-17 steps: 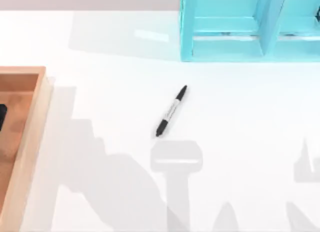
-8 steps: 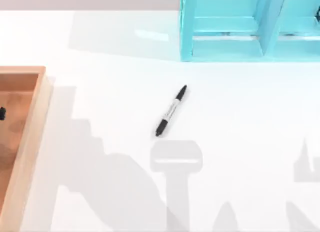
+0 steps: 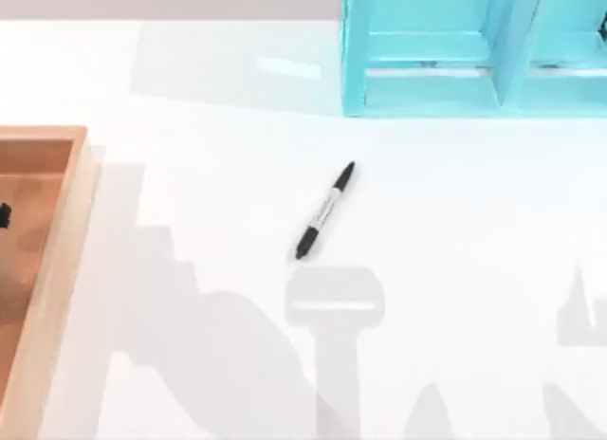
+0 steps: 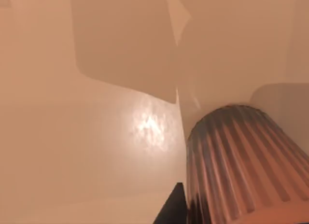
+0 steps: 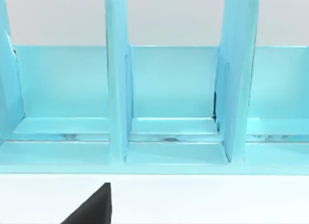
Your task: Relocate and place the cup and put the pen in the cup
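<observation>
The pen (image 3: 324,210), black with a pale label band, lies slanted on the white table near the middle. The cup (image 4: 241,161), brown with ribbed sides, stands inside the wooden tray (image 4: 96,151) and looms close in the left wrist view. One dark finger (image 4: 171,212) of my left gripper sits right beside the cup's wall. A small dark bit of my left gripper (image 3: 3,215) shows over the tray at the table's left edge. One black finger (image 5: 91,207) of my right gripper faces the teal shelf.
The orange-tan wooden tray (image 3: 52,269) takes up the table's left side. A teal shelf with upright dividers (image 3: 474,51) stands at the back right. Arm shadows fall across the white surface in front of the pen.
The dark part of my left gripper over the tray has shrunk and slipped toward the left edge. The pen has not moved.
</observation>
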Action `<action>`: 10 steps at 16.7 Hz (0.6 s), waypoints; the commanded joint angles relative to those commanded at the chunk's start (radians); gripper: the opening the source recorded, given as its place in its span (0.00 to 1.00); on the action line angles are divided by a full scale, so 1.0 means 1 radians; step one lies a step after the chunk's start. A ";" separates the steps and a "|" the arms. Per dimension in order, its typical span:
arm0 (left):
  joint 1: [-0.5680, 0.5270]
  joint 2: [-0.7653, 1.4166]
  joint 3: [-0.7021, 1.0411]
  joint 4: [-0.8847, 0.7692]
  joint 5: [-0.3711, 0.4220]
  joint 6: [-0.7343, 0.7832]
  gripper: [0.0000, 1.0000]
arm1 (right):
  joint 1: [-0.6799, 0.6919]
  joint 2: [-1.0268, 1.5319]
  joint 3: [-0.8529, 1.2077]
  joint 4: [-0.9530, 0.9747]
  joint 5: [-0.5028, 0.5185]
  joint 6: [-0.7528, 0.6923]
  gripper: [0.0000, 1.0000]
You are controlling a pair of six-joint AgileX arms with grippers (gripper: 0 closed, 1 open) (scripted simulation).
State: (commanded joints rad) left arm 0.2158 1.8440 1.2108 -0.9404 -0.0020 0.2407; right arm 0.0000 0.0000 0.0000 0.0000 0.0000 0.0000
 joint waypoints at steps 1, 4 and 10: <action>0.000 0.000 0.000 0.000 0.000 0.000 0.00 | 0.000 0.000 0.000 0.000 0.000 0.000 1.00; 0.001 -0.003 0.003 -0.002 0.001 0.001 0.00 | 0.000 0.000 0.000 0.000 0.000 0.000 1.00; -0.011 -0.012 0.168 -0.159 0.012 -0.064 0.00 | 0.000 0.000 0.000 0.000 0.000 0.000 1.00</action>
State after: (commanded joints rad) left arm 0.2047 1.8322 1.3789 -1.0995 0.0101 0.1764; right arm 0.0000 0.0000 0.0000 0.0000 0.0000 0.0000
